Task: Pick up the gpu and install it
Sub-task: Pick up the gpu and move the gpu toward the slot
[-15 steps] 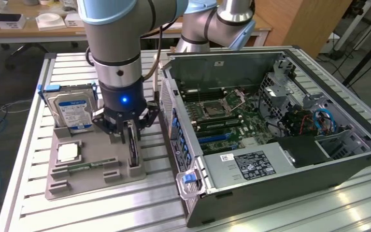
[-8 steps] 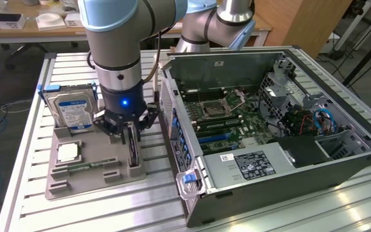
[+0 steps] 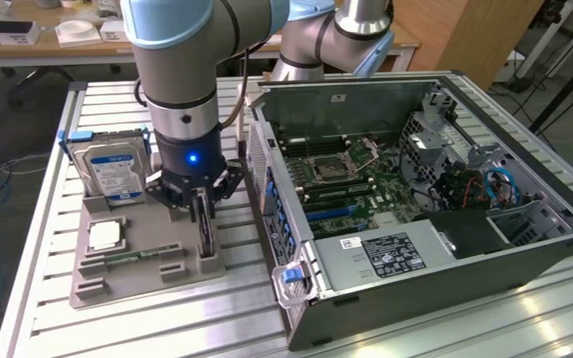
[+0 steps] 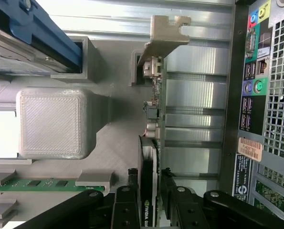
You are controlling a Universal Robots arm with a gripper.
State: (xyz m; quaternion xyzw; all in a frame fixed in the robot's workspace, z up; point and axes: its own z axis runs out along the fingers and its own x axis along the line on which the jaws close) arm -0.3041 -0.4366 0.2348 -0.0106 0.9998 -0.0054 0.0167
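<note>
While gripper (image 4: 149,172) clasps gpu (image 4: 148,152), slatted table (image 3: 167,328) gleams.

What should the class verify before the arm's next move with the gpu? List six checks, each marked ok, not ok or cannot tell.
1. Claw astride the gpu: ok.
2. Claw shut on both card faces: ok.
3. The gpu upright in the grey holder: ok.
4. The gpu free to lift out: cannot tell.
5. Hard drive apart from the Claw: ok.
6. Computer case open, motherboard exposed: ok.
</note>
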